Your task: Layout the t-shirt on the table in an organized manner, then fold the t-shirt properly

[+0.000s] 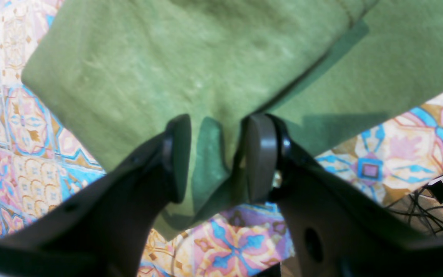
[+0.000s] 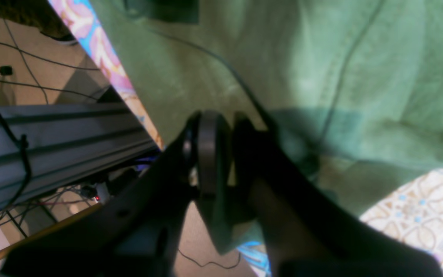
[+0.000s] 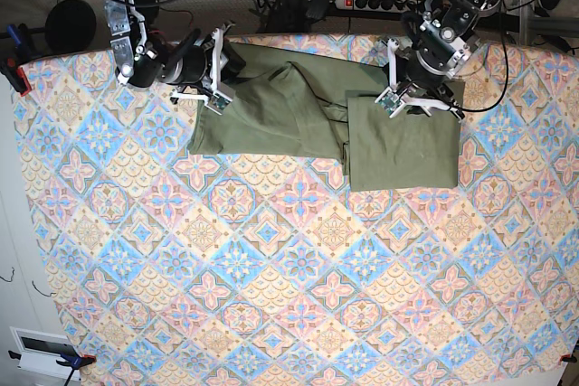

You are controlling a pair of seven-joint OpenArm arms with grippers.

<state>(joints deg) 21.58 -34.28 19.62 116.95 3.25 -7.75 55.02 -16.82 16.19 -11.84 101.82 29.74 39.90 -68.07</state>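
The olive-green t-shirt (image 3: 289, 119) lies along the far edge of the patterned table (image 3: 271, 296). Its right part is folded into a flat rectangle and its left part is creased. My left gripper (image 3: 418, 101) is at the rectangle's far edge. In the left wrist view its jaws (image 1: 218, 119) stand apart over a flat corner of the shirt (image 1: 148, 57), with fabric between them. My right gripper (image 3: 217, 79) is at the shirt's far left corner. In the right wrist view it (image 2: 224, 117) is shut on the shirt's edge (image 2: 321, 57), and fabric hangs between the fingers.
Both grippers work close to the table's far edge (image 2: 106, 57). Beyond it are an aluminium rail (image 2: 52, 134), floor cables (image 1: 437, 200) and a power strip (image 3: 380, 2). Patterned cloth (image 1: 14, 134) shows beside the shirt.
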